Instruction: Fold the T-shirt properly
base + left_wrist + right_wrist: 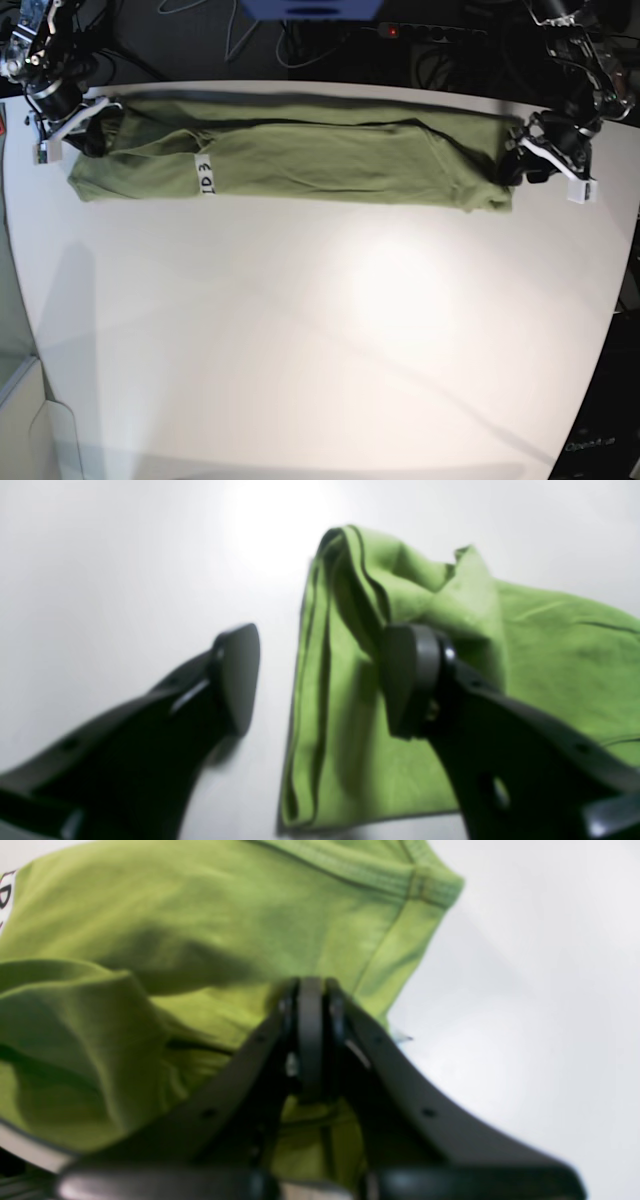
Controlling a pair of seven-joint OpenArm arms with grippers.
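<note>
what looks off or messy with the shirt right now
The T-shirt is a long band on the table, but its end by the open left gripper bunches into loose, uneven layers rather than lying flat.

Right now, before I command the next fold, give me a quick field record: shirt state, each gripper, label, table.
shirt: T-shirt folded into a long band across the far side of the table
left gripper: left gripper open, at the band's end, one finger over the cloth
right gripper: right gripper closed on the fabric at the other end
label: white tag marked ID3 on top of the shirt
table: white, shirt near its far edge
</note>
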